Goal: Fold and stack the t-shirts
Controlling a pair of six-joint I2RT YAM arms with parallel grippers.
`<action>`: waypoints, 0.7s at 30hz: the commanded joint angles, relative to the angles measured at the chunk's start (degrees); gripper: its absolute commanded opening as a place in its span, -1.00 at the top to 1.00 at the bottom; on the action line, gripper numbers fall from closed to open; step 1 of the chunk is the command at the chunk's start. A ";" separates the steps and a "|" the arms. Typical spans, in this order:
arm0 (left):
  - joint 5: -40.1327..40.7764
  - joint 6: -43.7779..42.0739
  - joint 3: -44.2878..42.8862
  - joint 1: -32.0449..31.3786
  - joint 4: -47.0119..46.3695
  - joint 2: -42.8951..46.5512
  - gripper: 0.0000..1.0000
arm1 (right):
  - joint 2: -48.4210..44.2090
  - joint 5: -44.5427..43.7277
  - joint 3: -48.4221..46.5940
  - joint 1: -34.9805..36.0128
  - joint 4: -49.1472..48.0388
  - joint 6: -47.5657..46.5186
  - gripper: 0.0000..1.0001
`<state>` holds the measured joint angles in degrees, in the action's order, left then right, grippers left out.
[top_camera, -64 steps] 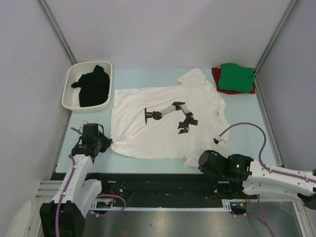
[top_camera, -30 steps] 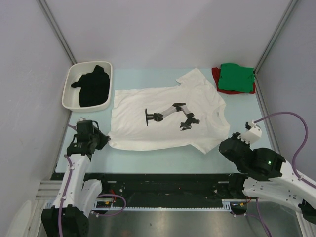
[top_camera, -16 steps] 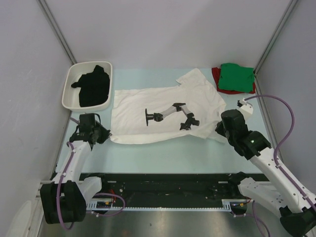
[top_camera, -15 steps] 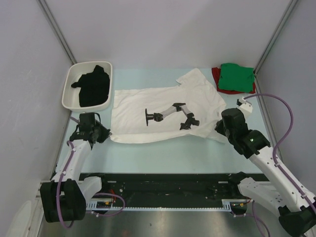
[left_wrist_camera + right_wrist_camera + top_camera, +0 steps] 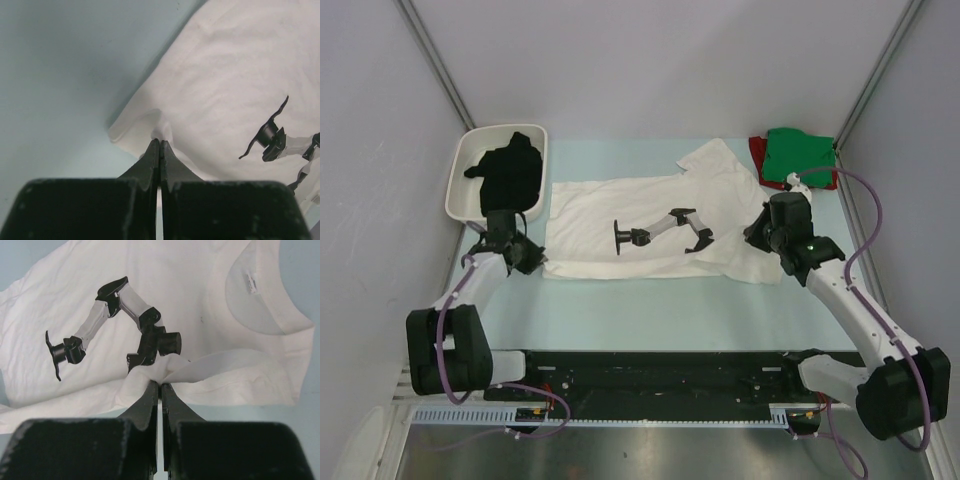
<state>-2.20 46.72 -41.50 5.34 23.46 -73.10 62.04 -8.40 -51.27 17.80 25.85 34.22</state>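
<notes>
The large white t-shirt (image 5: pixel 650 200), printed with a robot arm, lies spread across the middle of the table with its near edge lifted and drawn back. My left gripper (image 5: pixel 534 262) is shut on the shirt's near-left corner (image 5: pixel 150 122). My right gripper (image 5: pixel 753 238) is shut on a bunched fold of the same shirt (image 5: pixel 170 367) just below the collar side. The green t-shirt (image 5: pixel 800 155) lies folded on the red t-shirt (image 5: pixel 757 160) at the far right. The black t-shirt (image 5: pixel 508 175) sits crumpled in the tray.
The white plastic tray (image 5: pixel 460 195) stands at the far left, close to my left arm. Grey walls and slanted frame posts close in both sides. A black rail (image 5: pixel 650 370) runs along the table's near edge.
Both grippers have moved away from the bases, carrying the white shirt's near edge with them. The shirt's visible area is now shallower front to back.
</notes>
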 commanded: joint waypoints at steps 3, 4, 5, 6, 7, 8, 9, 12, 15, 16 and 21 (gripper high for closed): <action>0.18 2.15 -4.38 1.25 -3.86 -6.07 1.00 | 7.46 7.87 -3.66 -3.30 -9.41 -3.80 1.00; 0.18 2.32 -4.82 1.33 -3.60 -6.78 1.00 | 8.79 7.79 -4.28 -3.91 -9.93 -3.98 1.00; 0.18 2.50 -5.52 1.34 -3.60 -7.31 1.00 | 9.67 9.88 -5.33 -4.18 -10.46 -4.68 1.00; -0.09 2.59 -5.87 1.42 -3.69 -8.02 1.00 | 11.42 10.59 -5.77 -4.35 -10.90 -4.69 1.00; -0.26 2.67 -6.14 1.34 -4.04 -9.07 0.99 | 12.13 11.30 -6.12 -4.70 -11.69 -4.95 1.00; -0.26 2.76 -6.58 1.42 -4.04 -9.77 1.00 | 12.92 11.91 -7.08 -4.79 -12.13 -5.21 1.00; -0.26 2.76 -6.93 1.42 -4.04 -10.30 1.00 | 14.23 12.44 -7.44 -5.14 -12.31 -5.21 1.00; -1.05 2.94 -7.72 1.42 -4.30 -12.41 0.99 | 16.61 14.02 -9.28 -5.32 -13.98 -5.04 1.00; -2.20 3.55 -7.29 1.34 -5.35 -12.95 0.79 | 20.22 15.96 -11.91 -5.41 -15.03 -5.12 1.00; -2.46 3.73 -6.94 1.42 -6.05 -12.77 0.79 | 22.23 17.01 -12.62 -5.32 -15.47 -5.21 1.00; -2.28 3.47 -6.49 1.42 -6.24 -11.63 0.77 | 28.13 18.86 -17.89 -5.15 -15.57 -5.65 1.00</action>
<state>-3.49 49.54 -46.98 6.20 19.27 -86.21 86.78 7.33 -63.96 12.64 13.34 29.91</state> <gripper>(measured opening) 0.113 0.019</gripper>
